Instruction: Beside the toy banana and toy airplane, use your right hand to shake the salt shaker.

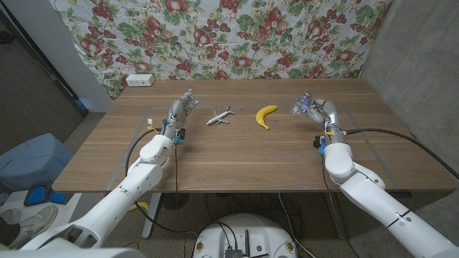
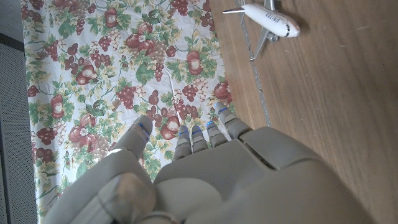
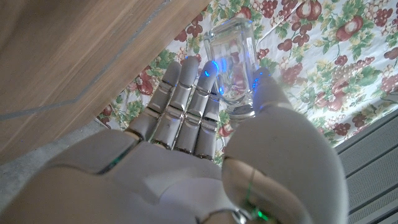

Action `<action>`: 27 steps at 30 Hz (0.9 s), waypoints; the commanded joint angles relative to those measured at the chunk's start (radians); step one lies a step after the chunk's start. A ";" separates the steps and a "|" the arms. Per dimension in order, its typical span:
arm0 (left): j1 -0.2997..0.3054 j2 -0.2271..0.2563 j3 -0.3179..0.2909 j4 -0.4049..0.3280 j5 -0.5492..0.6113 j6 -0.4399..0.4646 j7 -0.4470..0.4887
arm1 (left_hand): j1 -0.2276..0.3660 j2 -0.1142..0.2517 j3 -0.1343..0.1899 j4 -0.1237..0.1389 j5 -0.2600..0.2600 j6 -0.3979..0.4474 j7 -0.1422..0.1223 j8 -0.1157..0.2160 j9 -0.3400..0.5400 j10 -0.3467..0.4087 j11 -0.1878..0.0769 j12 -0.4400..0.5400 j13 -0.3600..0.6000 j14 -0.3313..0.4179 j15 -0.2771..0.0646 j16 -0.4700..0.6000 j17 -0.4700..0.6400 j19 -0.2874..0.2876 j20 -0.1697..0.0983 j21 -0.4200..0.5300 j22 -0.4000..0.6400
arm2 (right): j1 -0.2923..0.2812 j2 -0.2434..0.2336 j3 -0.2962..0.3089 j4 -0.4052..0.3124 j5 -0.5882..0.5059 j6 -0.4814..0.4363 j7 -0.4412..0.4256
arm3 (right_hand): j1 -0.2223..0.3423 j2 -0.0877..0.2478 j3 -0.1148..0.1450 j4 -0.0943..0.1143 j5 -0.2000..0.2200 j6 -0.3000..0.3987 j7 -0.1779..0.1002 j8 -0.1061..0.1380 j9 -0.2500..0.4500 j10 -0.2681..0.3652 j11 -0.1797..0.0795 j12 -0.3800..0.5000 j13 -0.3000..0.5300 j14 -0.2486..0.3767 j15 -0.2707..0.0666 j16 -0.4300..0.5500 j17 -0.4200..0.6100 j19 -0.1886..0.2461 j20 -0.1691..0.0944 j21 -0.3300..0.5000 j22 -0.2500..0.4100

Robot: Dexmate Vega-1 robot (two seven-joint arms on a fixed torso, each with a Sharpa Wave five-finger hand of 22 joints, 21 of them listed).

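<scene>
The right hand (image 1: pixel 313 107) grips the clear salt shaker (image 3: pixel 231 57), apparently raised off the table (image 1: pixel 237 154), right of the toy banana (image 1: pixel 266 115) and toy airplane (image 1: pixel 219 116), while the left hand (image 1: pixel 182 106) holds nothing, fingers apart.

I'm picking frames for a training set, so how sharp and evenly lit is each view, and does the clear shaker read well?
Head view: even light, sharp, soft shadows under the toy airplane and toy banana; the salt shaker is small and hard to read. Right wrist view: the shaker in the right hand shows glare and blue glints. Left wrist view: the left hand is close and soft.
</scene>
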 commanded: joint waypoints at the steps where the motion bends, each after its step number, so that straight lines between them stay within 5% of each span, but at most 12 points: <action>1: -0.011 -0.002 0.000 0.014 -0.004 0.003 -0.007 | 0.011 0.039 0.000 0.001 0.006 0.009 0.000 0.002 0.003 0.008 -0.003 0.002 0.004 0.005 -0.031 0.003 0.003 0.008 -0.001 0.000 0.004 | 0.001 0.080 0.014 0.070 0.009 0.117 -0.078 | 0.122 0.135 0.041 0.033 0.007 0.087 -0.085 0.041 0.072 0.030 -0.065 -0.001 0.002 0.012 -0.119 -0.007 0.009 -0.006 -0.030 0.009 -0.001; 8: -0.013 -0.004 0.002 0.015 -0.002 0.004 -0.005 | 0.011 0.039 0.000 0.001 0.006 0.010 0.000 0.002 0.003 0.008 -0.005 0.002 0.004 0.006 -0.030 0.003 0.003 0.008 -0.001 0.000 0.004 | -0.005 0.117 0.027 0.094 0.012 0.168 -0.114 | 0.122 0.135 0.041 0.031 0.007 0.090 -0.085 0.040 0.070 0.030 -0.064 -0.003 0.001 0.017 -0.119 -0.011 0.016 -0.006 -0.028 0.018 -0.003; 27: -0.009 -0.006 0.005 0.005 0.005 0.006 0.006 | 0.011 0.039 0.000 0.001 0.006 0.010 0.000 0.002 0.003 0.009 -0.003 0.002 0.004 0.006 -0.031 0.003 0.003 0.008 0.000 0.000 0.004 | -0.019 0.102 0.043 0.077 0.025 0.155 -0.074 | 0.119 0.135 0.042 0.031 0.006 0.089 -0.084 0.038 0.071 0.028 -0.064 -0.002 0.006 0.023 -0.119 -0.022 0.028 -0.013 -0.029 0.035 -0.007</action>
